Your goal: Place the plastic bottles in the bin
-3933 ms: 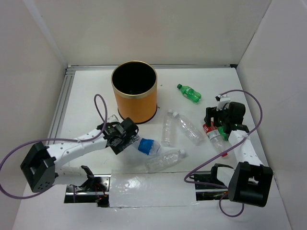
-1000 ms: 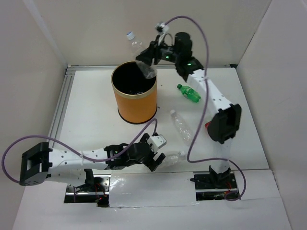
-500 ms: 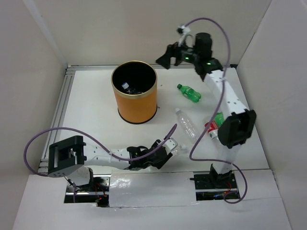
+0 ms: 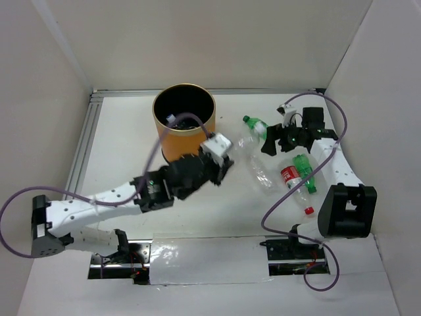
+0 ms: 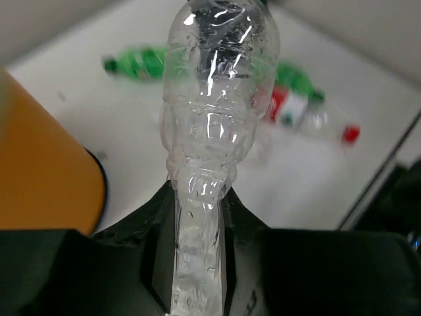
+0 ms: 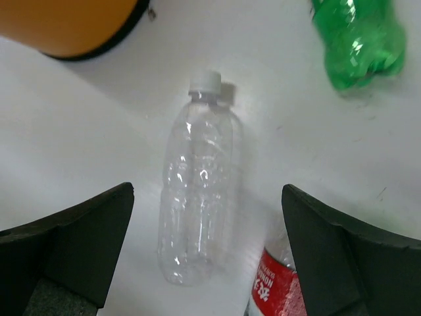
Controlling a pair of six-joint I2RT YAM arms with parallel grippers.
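My left gripper (image 5: 200, 197) is shut on a clear plastic bottle (image 5: 217, 99), squeezing its lower body; it hangs in the air just right of the orange bin (image 4: 184, 128). In the top view this gripper (image 4: 220, 161) is beside the bin's near right side. My right gripper (image 6: 207, 191) is open above a clear white-capped bottle (image 6: 200, 197) lying on the table. A green bottle (image 6: 358, 39) and a red-labelled bottle (image 6: 279, 289) lie close by. In the top view the right gripper (image 4: 273, 141) hovers over that group. A bottle cap (image 4: 172, 118) shows inside the bin.
A second green bottle (image 4: 304, 171) lies beside the red-labelled bottle (image 4: 293, 181) near the right arm's base. White walls close the table on three sides, with a metal rail (image 4: 82, 151) along the left. Purple cables loop off both arms.
My left gripper closed on the clear bottle near the front edge and lifted it toward the bin. My right gripper let a bottle go over the bin, opened, and came down over the right-hand bottles.
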